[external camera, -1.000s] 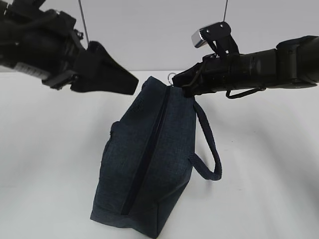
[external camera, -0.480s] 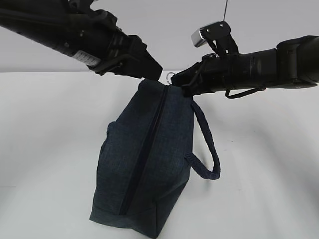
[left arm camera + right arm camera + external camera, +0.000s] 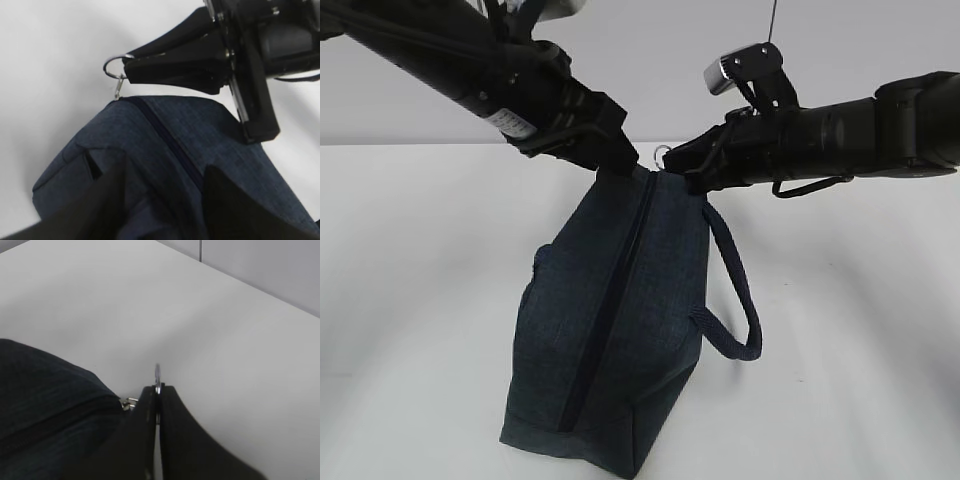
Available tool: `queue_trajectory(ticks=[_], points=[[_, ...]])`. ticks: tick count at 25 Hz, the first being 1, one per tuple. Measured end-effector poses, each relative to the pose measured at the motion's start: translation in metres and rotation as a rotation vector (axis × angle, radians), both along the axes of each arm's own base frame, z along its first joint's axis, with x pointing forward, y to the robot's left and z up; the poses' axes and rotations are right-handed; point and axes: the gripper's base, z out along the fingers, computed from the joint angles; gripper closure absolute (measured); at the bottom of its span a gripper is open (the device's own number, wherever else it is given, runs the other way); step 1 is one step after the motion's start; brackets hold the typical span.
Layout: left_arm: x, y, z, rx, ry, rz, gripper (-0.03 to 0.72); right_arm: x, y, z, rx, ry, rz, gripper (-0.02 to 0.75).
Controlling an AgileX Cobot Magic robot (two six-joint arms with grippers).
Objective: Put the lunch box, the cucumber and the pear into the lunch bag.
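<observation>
The dark navy lunch bag [image 3: 660, 260] stands on the white table, and its top zipper [image 3: 610, 300] runs closed along its length. My right gripper [image 3: 672, 160] is shut on the metal ring pull [image 3: 157, 374] at the bag's far end; the ring also shows in the left wrist view [image 3: 114, 65]. My left gripper [image 3: 167, 167] is open, its jaws straddling the bag's top fabric next to the zipper, close to the right gripper [image 3: 131, 62]. The lunch box, the cucumber and the pear are out of view.
The bag's padded loop handle [image 3: 740, 290] hangs off its right side. The white table [image 3: 860, 330] surrounds the bag, with a pale wall behind it.
My left arm has swung right and down from the upper left until its gripper rests on the bag's top end. The right gripper and the bag have hardly moved.
</observation>
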Motion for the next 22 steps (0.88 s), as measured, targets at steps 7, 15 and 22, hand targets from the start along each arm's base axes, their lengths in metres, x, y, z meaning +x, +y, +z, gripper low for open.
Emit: queue_trajectory(ticks=[7, 15, 22], points=[[0.006, -0.001, -0.011, 0.019, 0.021, 0.003, 0.423, 0.000, 0.000, 0.000, 0.000, 0.000, 0.000, 0.738], [0.014, 0.002, -0.024, 0.032, 0.044, 0.025, 0.647, 0.000, 0.000, 0.000, 0.002, 0.000, 0.002, 0.738], [0.016, 0.002, -0.024, 0.045, 0.022, 0.022, 0.664, 0.000, 0.000, 0.000, 0.002, 0.000, 0.002, 0.738]])
